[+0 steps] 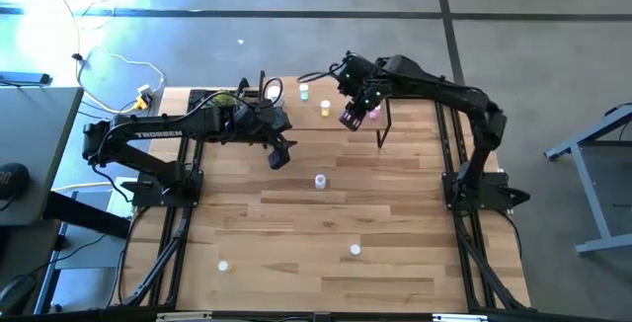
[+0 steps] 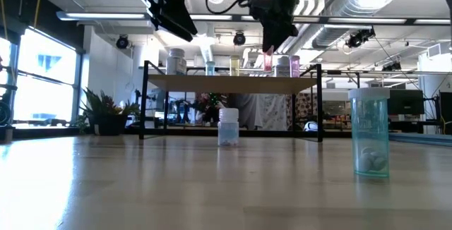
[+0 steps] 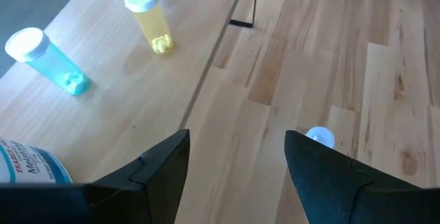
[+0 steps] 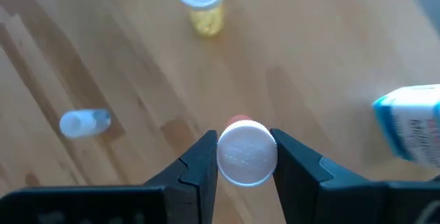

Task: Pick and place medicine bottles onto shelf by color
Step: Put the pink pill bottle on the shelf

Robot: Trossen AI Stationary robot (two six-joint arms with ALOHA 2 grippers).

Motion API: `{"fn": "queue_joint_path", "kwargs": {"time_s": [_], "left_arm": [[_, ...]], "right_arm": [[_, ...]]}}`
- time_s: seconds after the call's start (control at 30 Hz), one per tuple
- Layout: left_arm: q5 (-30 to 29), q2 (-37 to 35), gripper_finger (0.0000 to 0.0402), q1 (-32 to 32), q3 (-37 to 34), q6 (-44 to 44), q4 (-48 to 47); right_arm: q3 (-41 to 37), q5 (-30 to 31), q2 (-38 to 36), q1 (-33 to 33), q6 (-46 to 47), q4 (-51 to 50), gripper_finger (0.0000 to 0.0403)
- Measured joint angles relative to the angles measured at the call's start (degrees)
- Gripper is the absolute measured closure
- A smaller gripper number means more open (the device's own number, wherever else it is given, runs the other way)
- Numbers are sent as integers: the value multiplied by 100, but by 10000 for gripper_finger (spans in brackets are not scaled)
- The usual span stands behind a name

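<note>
The light-wood shelf [image 1: 296, 100] stands at the table's far middle. On it are a pale blue bottle [image 3: 45, 58], a yellow bottle [image 3: 151, 23], a large white bottle [image 4: 412, 131] and a pink bottle [image 2: 268, 61]. My right gripper [image 4: 246, 159] is over the shelf's right part, shut on the pink bottle [image 4: 240, 122]. My left gripper [image 3: 237, 162] hangs open and empty above the table, just near of the shelf [image 1: 279, 154]. My right gripper pinches the pink bottle's white cap [image 4: 230, 157] between its two fingers, one on each side. The fingers come from above, pointing down. The bottle is upright below them, and in the low view its base is at the level of the shelf top.
Loose bottles stand on the table: a pale one at the middle [image 1: 320, 180], one nearer the front [image 1: 355, 250] and one at the front left [image 1: 224, 264]. The shelf's thin black legs [image 1: 380, 129] stand beside my right gripper. A plant [image 2: 106, 113] stands on the table's far left part.
</note>
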Motion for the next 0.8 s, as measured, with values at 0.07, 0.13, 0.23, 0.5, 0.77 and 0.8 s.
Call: {"fn": "queue_joint_path", "kwargs": {"time_s": [0.07,0.13,0.23,0.5,0.77,0.8], "left_arm": [[0,0,174,0,0,0,1],[0,0,174,0,0,0,-1],[2,0,174,0,0,0,-1],[2,0,174,0,0,0,-22],[2,0,174,0,0,0,-23],[0,0,174,0,0,0,-23]], "right_arm": [[0,-28,71,38,0,-56,297],[-7,-30,127,60,2,-123,297],[-4,-30,131,67,1,-102,297],[-4,-30,147,-18,7,-120,297],[-57,-28,190,-88,6,-138,297],[-57,-25,190,-88,11,-154,297]]}}
